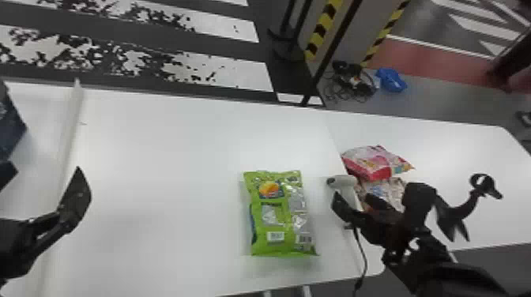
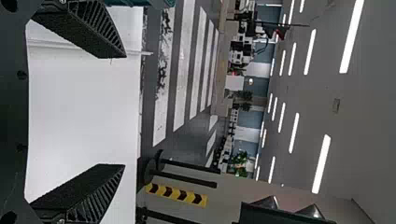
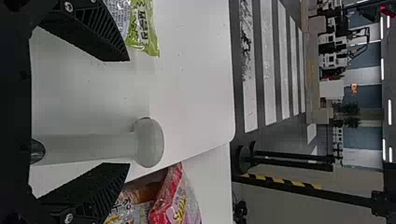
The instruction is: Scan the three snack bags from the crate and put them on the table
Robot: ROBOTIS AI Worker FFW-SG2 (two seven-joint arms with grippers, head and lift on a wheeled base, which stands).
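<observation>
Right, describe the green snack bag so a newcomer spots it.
On the white table, look left of the pale hand scanner. The green snack bag lies there, a round orange picture near its far end. Its neighbours, the red bag and the beige bag, touch each other; it lies alone.

One snack bag [image 1: 276,217] lies left of the scanner [image 1: 344,181], two bags [image 1: 373,162] right.

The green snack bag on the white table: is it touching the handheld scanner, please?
Apart. The head view shows it: a strip of the white table runs between the green snack bag and the handheld scanner to its right.
</observation>
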